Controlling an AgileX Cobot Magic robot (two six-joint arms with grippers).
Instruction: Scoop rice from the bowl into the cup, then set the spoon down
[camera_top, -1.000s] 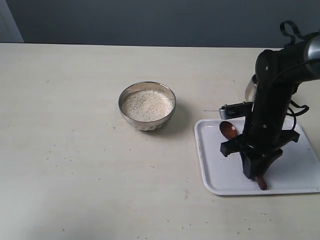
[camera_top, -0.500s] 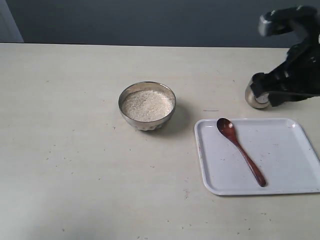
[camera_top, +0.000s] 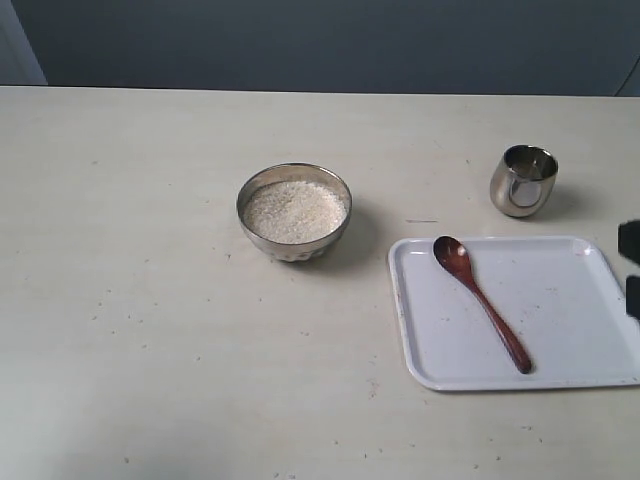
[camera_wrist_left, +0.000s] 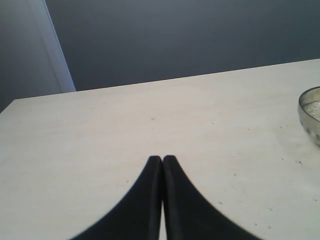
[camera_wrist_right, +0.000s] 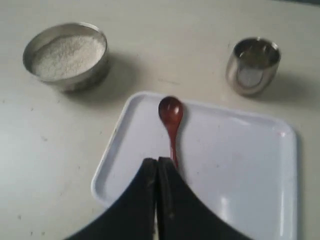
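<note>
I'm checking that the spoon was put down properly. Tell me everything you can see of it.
The spoon is dark reddish-brown and glossy, wood by its look, with an oval scoop and a long slim handle. It lies flat, hollow up, diagonally on the white tray, scoop end nearest the cup. Only the tray touches it.

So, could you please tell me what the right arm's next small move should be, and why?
Probably just park the right pincer away from the tray: it is shut and empty, and the spoon lies flat on the tray, so nothing looks left to do.
</note>
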